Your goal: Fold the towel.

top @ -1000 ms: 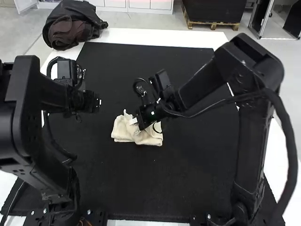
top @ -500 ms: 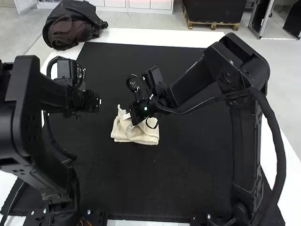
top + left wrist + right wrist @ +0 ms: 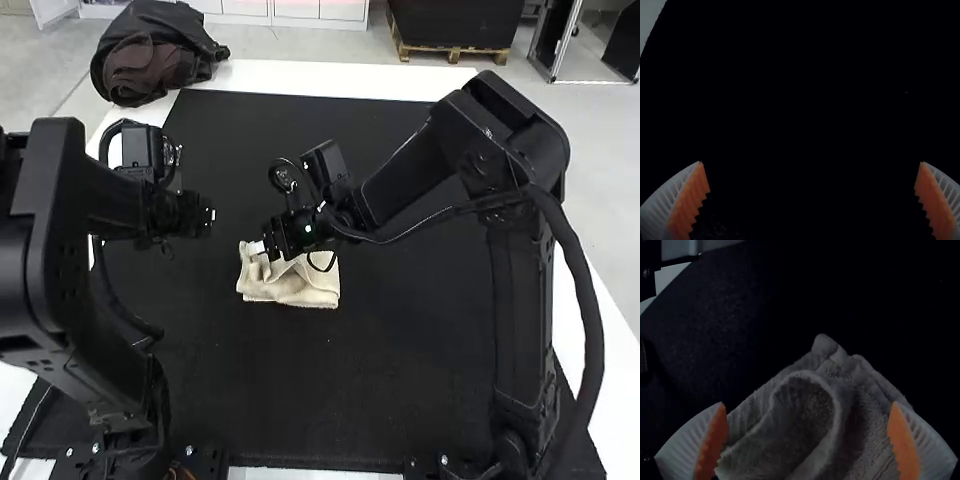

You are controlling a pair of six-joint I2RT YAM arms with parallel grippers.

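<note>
Shifting leftward over the rumpled towel [image 3: 308,290], right pincer [image 3: 256,248] apart, cloth peak [image 3: 244,252] now lower, left pincer [image 3: 209,217] apart

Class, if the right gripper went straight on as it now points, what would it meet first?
Probably the rumpled towel, ahead of the right gripper and its open fingers; how near is hard to judge.

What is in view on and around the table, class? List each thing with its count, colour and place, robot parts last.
towel: one, cream, loosely folded on the mat
mat: one, black, on the table
table: one, white, under the mat
bag or garment: one, black and brown, at the table's far left corner
arms: two, black, left and right
left gripper: one, white with orange pads, over the mat
right gripper: one, white with orange pads, at the towel
</note>
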